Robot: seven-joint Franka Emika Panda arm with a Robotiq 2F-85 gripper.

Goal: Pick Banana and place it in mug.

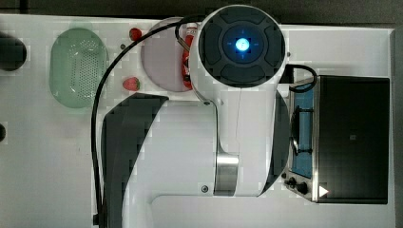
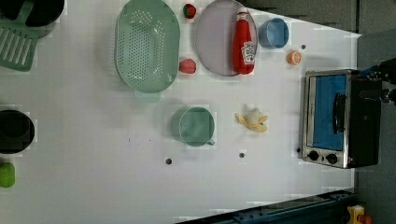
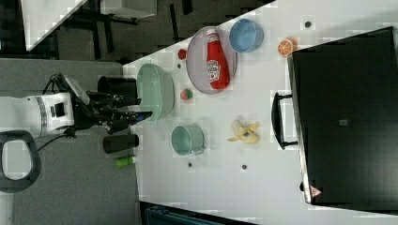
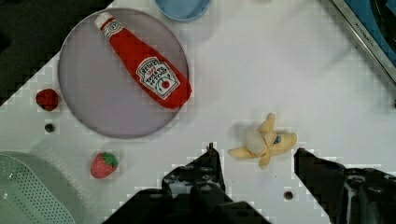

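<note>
The banana (image 2: 253,120) is small, pale yellow and partly peeled, and lies on the white table between the mug and the toaster oven. It also shows as banana (image 3: 245,131) and banana (image 4: 264,142). The teal-green mug (image 2: 196,126) stands upright with nothing in it, to the left of the banana in the left view, and is seen again as mug (image 3: 187,139). My gripper (image 4: 255,149) is open and holds nothing. In the wrist view the banana lies in the gap between its dark fingers (image 4: 212,165), well below them. In the right view the gripper (image 3: 141,108) hangs high off the table.
A ketchup bottle (image 2: 244,43) lies on the purple plate (image 2: 215,37). Nearby are a blue cup (image 2: 273,32), an orange slice (image 2: 294,57), two strawberries (image 2: 187,66) and a pale green colander (image 2: 147,44). A toaster oven (image 2: 334,116) stands at the left view's right.
</note>
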